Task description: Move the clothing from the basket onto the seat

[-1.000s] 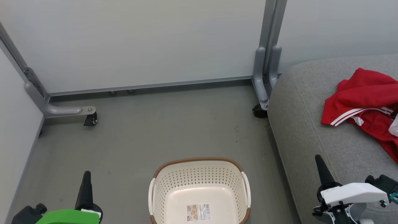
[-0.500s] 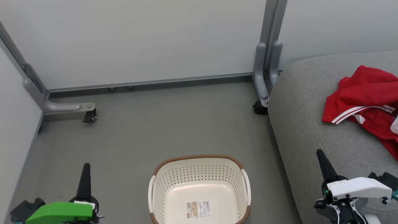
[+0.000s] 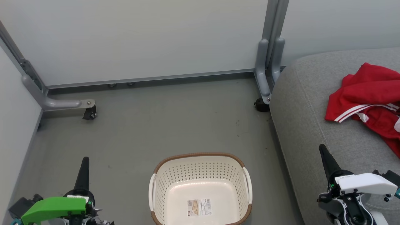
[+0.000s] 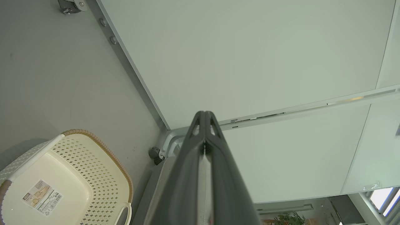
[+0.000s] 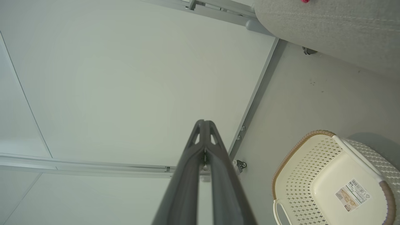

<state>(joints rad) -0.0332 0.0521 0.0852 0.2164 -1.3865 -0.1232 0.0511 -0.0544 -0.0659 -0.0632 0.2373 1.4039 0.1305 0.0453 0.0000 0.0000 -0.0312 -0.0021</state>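
Between the earlier pictures and now the whole head view is shifted: the floor (image 3: 156, 125), the basket (image 3: 200, 154) and the seat (image 3: 312, 125) are all shown a little higher in it, so the camera is judged to have moved, not the things. The basket is left standing on the floor, near and central, and is seen to be empty, with only its label (image 3: 199, 207) on the bare bottom. The clothing (image 3: 365, 90) is found on the seat at the far right, well apart from the basket, heaped loosely with a white-striped hem turned toward the left. Part of it is cut off by the right edge, so the number of garments cannot be told. The left tool (image 3: 84, 162) is held low at the near left over the floor, and the right tool (image 3: 322, 151) at the near right, shown against the seat. Both are fully closed, fingers pressed together, and nothing is gripped by either, as is borne out in both wrist views. Relative to the basket, a slight forward move of both tools is made out. The task is therefore judged as good as done: nothing is left to be lifted out, and no further grasp is called for.
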